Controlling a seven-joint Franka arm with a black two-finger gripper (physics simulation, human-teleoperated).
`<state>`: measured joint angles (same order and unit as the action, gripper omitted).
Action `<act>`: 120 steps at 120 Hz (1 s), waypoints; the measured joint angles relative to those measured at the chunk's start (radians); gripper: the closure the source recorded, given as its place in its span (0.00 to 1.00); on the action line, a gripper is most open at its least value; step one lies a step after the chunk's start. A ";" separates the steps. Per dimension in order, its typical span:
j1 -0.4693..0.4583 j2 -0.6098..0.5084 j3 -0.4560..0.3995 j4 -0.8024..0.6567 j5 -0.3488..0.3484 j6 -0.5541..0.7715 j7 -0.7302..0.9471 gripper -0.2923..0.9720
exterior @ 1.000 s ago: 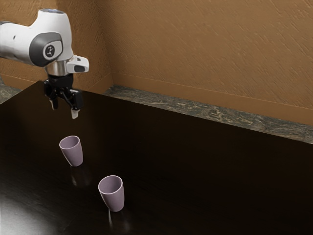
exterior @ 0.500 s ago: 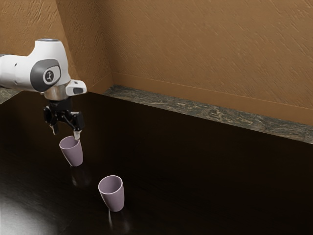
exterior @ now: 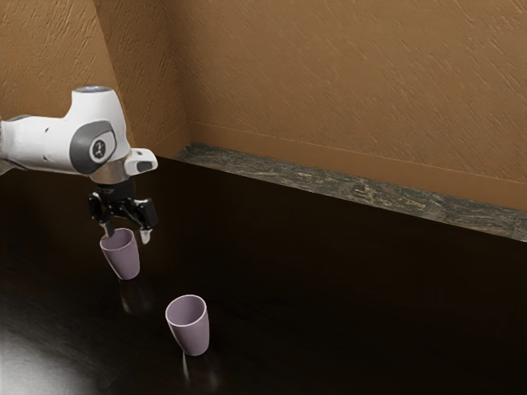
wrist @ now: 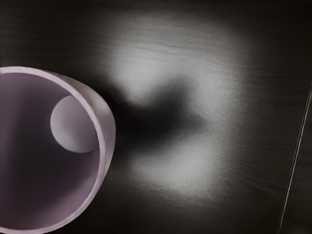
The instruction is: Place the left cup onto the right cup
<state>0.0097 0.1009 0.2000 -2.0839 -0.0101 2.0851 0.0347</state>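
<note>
Two lilac cups stand upright on the dark table [exterior: 329, 271]. The left cup [exterior: 120, 253] is toward the exterior view's left; the right cup [exterior: 188, 324] stands nearer the front, apart from it. My gripper [exterior: 124, 234] hangs open just over the left cup's rim, one fingertip [exterior: 146, 236] outside the rim and the other at its far side. Close under my hand in the wrist view, the left cup [wrist: 48, 146] shows its open mouth and pale bottom.
Brown textured walls rise behind the table, with a speckled stone ledge [exterior: 354, 189] along their foot. The glossy tabletop stretches wide toward the exterior view's right.
My hand has come down from high above the table and shifted toward the exterior view's right, ending right over the left cup's rim. Both cups stay where they were.
</note>
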 joint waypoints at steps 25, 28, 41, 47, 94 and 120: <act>0.001 0.032 0.012 0.004 -0.002 0.047 -0.008 0.23; 0.002 0.035 0.013 0.005 -0.002 0.052 -0.009 0.23; 0.008 0.048 0.016 0.007 -0.003 0.070 -0.012 0.23; 0.009 0.052 0.016 0.008 -0.003 0.079 -0.013 0.23; 0.012 0.080 0.018 0.004 -0.003 0.107 -0.021 0.23; 0.012 0.102 0.018 0.004 -0.002 0.110 -0.023 0.23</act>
<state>0.0213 0.2026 0.2178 -2.0803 -0.0124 2.1949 0.0112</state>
